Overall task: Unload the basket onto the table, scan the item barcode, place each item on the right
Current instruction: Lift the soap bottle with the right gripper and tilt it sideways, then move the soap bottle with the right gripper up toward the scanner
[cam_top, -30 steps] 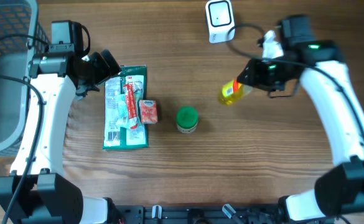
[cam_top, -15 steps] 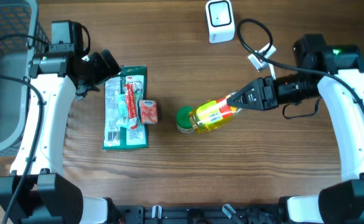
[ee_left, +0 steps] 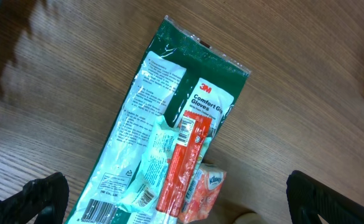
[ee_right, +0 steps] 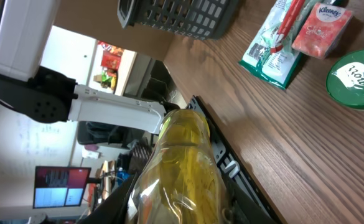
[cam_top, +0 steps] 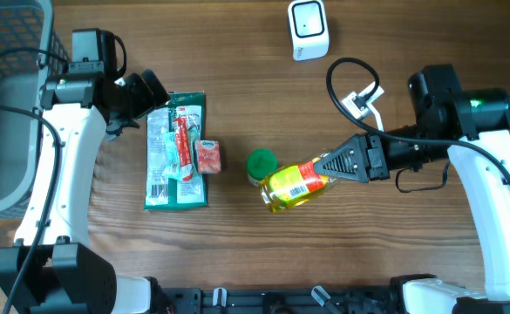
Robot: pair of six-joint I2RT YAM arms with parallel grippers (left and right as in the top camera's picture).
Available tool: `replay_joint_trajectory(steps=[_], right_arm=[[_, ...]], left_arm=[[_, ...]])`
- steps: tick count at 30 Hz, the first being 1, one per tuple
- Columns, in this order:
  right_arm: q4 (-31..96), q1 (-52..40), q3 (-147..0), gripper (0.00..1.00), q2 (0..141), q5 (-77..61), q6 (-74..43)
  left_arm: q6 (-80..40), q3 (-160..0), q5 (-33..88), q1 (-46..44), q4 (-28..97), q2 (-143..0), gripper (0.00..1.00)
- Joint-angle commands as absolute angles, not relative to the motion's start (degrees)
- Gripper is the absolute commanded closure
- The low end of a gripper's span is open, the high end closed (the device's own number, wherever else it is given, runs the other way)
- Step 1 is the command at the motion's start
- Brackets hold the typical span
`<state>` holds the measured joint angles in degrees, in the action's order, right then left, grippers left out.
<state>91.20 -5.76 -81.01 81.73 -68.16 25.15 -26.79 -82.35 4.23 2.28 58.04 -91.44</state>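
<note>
The yellow bottle has swung up from near the scanner and now hangs level over the worktop, just beside the green-lidded jar, barcode up. My right jaws clamp its neck. My left jaws stay wide and empty by the glove packet.

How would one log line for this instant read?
right hand: holding bottle, label up | left hand: open above glove pack | scanner: apart from bottle
</note>
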Motion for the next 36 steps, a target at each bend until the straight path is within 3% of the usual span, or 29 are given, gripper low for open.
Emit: replay_joint_trajectory(steps=[1,3,8,10,15,20,24,29,33,36], right_arm=[[90.70,-5.93,-80.99,0.71,80.99,-71.92,23.86],[89.45,-5.93,-80.99,0.72,81.01,-68.23,21.04],[78.78,-5.93,-81.67,0.74,81.12,-40.56,-2.24],[79.94,-5.93,-89.43,0.74,82.43,-38.98,-3.18],[92.12,-7.55,-126.91,0.78,96.20,-20.01,-8.19],[81.73,-18.74,-131.72,0.74,108.90,8.71,-8.56],[68.58,-25.41,-131.72,0.76,117.56,28.75,-0.84],[44.03,-27.90,-131.68,0.76,128.33,40.56,24.53],[32.62,-27.00,-131.68,0.76,135.17,41.52,31.20],[24.64,-27.03,-131.66,0.80,140.14,41.74,48.42]], left_arm=[[-25.69,-82.52,4.45,2.52,58.02,-91.46,0.00],[-25.69,-82.52,4.45,2.52,58.02,-91.46,0.00],[-25.69,-82.52,4.45,2.52,58.02,-91.46,0.00],[-25.69,-82.52,4.45,2.52,58.02,-91.46,0.00],[-25.69,-82.52,4.45,2.52,58.02,-91.46,0.00],[-25.69,-82.52,4.45,2.52,58.02,-91.46,0.00],[-25.69,-82.52,4.45,2.52,58.02,-91.46,0.00],[-25.69,-82.52,4.45,2.52,58.02,-91.46,0.00],[-25.69,-82.52,4.45,2.52,58.02,-91.46,0.00],[-25.69,-82.52,4.45,2.52,58.02,-91.46,0.00]])
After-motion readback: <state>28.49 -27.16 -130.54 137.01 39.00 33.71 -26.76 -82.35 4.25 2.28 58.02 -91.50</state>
